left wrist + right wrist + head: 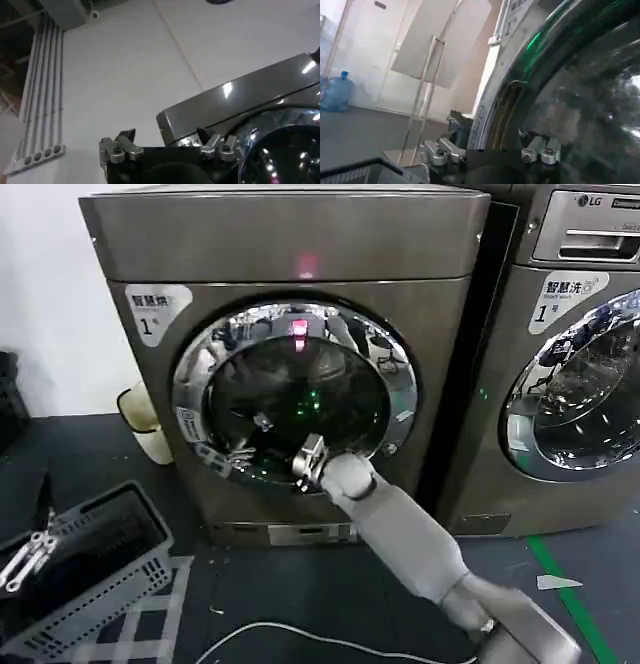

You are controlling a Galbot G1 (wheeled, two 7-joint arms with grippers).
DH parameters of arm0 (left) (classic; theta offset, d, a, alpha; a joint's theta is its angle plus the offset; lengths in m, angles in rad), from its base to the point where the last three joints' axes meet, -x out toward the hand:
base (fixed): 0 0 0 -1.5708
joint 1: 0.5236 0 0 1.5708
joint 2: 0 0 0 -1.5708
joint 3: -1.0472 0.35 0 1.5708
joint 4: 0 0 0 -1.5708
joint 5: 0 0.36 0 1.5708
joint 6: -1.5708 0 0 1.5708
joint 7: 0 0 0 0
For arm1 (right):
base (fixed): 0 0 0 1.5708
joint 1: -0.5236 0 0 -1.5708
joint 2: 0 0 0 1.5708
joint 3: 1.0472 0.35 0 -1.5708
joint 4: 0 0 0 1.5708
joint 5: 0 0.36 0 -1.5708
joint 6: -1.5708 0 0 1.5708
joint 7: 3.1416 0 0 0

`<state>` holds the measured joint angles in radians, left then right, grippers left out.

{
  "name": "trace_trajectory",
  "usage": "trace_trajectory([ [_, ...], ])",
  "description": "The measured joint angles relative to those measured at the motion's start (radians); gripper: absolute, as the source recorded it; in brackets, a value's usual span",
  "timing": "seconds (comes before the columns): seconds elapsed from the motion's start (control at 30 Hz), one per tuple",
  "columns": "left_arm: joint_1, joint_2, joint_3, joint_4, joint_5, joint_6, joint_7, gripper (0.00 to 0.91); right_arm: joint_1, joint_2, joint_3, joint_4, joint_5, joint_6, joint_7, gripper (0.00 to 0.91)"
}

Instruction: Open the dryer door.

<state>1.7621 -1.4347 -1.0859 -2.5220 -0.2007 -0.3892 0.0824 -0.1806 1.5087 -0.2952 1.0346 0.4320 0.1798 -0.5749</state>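
The dryer door [295,394] is a big round porthole with a mirror-chrome ring around dark glass, on the front of the grey machine on the left. It looks closed or barely ajar. My right arm reaches up from the lower right, and my right gripper [308,459] is at the door's lower rim. In the right wrist view, the right gripper [489,127] is open and straddles the chrome rim [490,95], with one finger on the glass side. My left gripper [25,556] hangs at the far left over a basket. It [165,133] is open and holds nothing.
An LG washer [580,334] with a similar chrome door stands close on the right. A grey slatted basket [90,569] sits on the floor at the lower left, with a cream bin [145,424] beside the dryer. A white cable [300,639] crosses the dark floor in front.
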Motion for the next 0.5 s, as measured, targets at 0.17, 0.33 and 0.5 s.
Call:
trace_trajectory([
  [0.17, 0.0, -0.002, 0.0, 0.001, 0.003, -0.001, 0.0, 0.907, 0.004, -0.002, -0.019, -0.004, 0.035, 0.021, -0.061, 0.907],
  [0.33, -0.002, -0.001, 0.0, 0.004, 0.004, -0.002, 0.0, 0.907, 0.004, -0.021, -0.04, 0.014, 0.086, 0.045, -0.136, 0.907],
  [0.5, -0.006, 0.001, 0.0, 0.009, 0.006, -0.002, 0.0, 0.907, -0.007, -0.045, -0.044, 0.027, 0.142, 0.07, -0.23, 0.907],
])
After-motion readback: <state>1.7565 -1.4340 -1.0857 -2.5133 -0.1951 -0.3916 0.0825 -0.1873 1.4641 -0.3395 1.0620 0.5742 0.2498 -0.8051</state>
